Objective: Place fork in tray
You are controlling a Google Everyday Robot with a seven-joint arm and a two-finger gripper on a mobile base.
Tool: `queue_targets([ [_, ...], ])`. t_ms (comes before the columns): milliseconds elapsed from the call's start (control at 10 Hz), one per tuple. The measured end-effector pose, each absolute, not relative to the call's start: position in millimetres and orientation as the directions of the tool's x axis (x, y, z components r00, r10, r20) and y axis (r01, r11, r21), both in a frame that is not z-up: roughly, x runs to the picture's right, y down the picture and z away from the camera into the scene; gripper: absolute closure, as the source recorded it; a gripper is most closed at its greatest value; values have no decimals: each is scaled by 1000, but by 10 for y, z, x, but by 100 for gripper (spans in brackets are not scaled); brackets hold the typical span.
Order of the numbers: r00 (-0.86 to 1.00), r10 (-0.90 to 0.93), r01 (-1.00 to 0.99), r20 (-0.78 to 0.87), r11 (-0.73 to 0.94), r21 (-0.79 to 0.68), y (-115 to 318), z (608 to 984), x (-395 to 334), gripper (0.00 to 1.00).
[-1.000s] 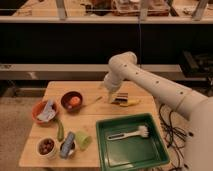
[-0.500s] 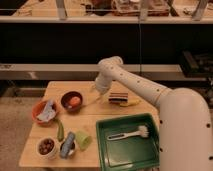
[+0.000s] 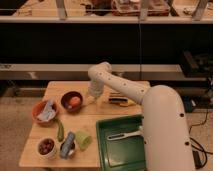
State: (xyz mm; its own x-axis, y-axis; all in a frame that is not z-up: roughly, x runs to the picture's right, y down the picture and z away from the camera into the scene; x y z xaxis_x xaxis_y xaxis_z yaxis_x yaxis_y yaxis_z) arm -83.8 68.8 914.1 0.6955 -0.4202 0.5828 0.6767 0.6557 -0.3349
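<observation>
Now | tool (image 3: 92, 98) spread wide, low over table (image 3: 95, 120) beside dark bowl (image 3: 64, 98) | tray (image 3: 114, 154) holds white brush (image 3: 125, 135)

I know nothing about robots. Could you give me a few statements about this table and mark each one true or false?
1. A white brush lies in the green tray. True.
2. The gripper hangs over the tray. False: it is over the wooden table, beside the dark red bowl.
3. The dark red bowl holds a round orange thing. True.
4. The yellow-handled tools lie inside the tray. False: they lie on the table behind it.
</observation>
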Motion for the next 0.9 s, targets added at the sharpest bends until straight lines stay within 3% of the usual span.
queue_targets([
  [300, 698, -408, 678, 588, 641, -360, 763, 9230, -910, 39],
  [900, 676, -344, 691, 652, 603, -398, 969, 9339, -993, 95],
])
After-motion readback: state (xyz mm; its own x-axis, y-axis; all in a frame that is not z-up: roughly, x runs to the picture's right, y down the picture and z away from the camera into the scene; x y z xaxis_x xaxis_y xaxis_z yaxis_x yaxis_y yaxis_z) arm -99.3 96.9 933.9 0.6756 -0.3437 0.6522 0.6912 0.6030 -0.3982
